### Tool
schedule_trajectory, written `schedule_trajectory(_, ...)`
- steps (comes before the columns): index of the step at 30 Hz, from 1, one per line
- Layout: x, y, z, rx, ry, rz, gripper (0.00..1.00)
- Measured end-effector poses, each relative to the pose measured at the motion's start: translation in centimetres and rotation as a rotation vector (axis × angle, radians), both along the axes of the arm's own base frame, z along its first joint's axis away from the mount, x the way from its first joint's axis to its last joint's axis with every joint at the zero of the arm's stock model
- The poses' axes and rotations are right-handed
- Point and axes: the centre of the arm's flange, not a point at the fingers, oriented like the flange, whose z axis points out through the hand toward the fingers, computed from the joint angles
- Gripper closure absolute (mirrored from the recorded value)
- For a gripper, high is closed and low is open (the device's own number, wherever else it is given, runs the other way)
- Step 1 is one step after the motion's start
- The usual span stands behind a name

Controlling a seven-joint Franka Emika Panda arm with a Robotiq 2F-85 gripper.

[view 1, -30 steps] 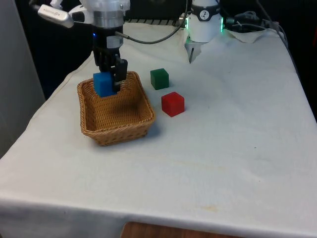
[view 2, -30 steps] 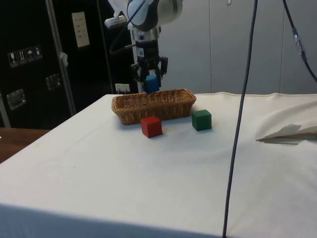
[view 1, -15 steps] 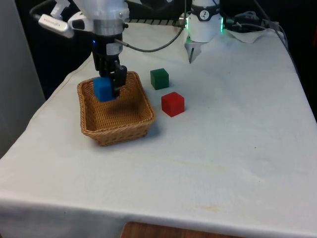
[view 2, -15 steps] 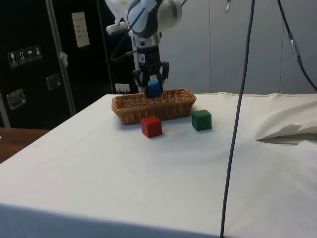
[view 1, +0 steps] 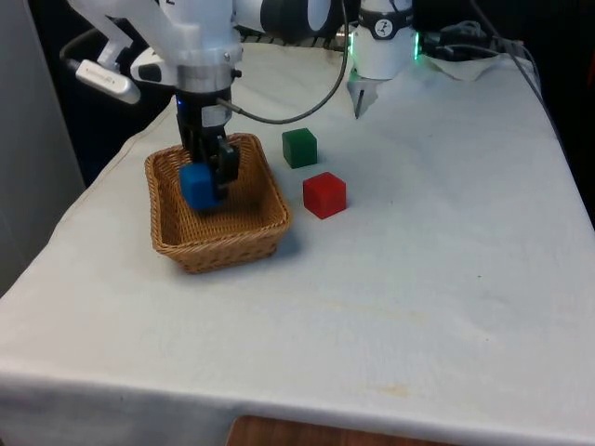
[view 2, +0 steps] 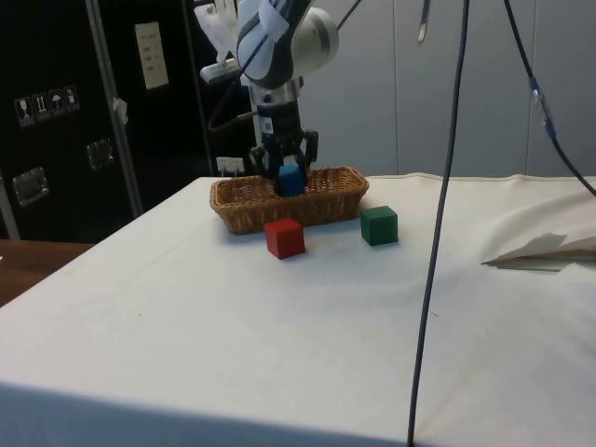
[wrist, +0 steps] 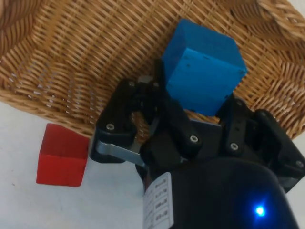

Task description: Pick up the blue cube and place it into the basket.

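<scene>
The claw (view 1: 206, 172) grips the blue cube (view 1: 198, 185) between its two black fingers and hangs inside the wicker basket (view 1: 249, 230), with the cube about level with the rim. In the wrist view the blue cube (wrist: 202, 66) sits tilted between the fingers, its far face near the basket's woven inner wall (wrist: 90, 57); whether it touches the weave I cannot tell from here. In the side view the claw (view 2: 285, 168) and cube (view 2: 291, 179) dip behind the basket's near wall (view 2: 317, 205).

The basket stands on the white-clothed worktop (view 1: 418, 279), near the edge at the front view's left. A red cube (view 1: 323, 194) lies on the cloth just beside the basket, towards the middle of the worktop, and a green cube (view 1: 299, 147) lies a little farther towards the far edge, apart from both.
</scene>
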Motion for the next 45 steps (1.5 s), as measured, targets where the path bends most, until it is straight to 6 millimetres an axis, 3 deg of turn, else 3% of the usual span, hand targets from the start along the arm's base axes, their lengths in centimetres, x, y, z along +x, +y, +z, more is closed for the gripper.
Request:
schedule_trajectory(1,0.0,0.0,-0.4,0.002,0.004,-0.001,0.94)
schedule_trajectory(3,0.1,0.0,-0.7,0.005,0.006,-0.003,0.81)
schedule_trajectory(11,0.1,0.0,-1.2,0.011,0.008,-0.004,0.05)
schedule_trajectory(12,0.1,0.0,-1.2,0.011,0.009,-0.003,0.00)
schedule_trajectory(21,0.2,0.0,-1.2,0.011,0.009,-0.004,0.00)
schedule_trajectory(34,0.1,-0.2,3.2,0.025,-0.002,0.012,0.00)
schedule_trajectory(45,0.3,0.9,7.2,0.024,-0.001,0.053,0.00)
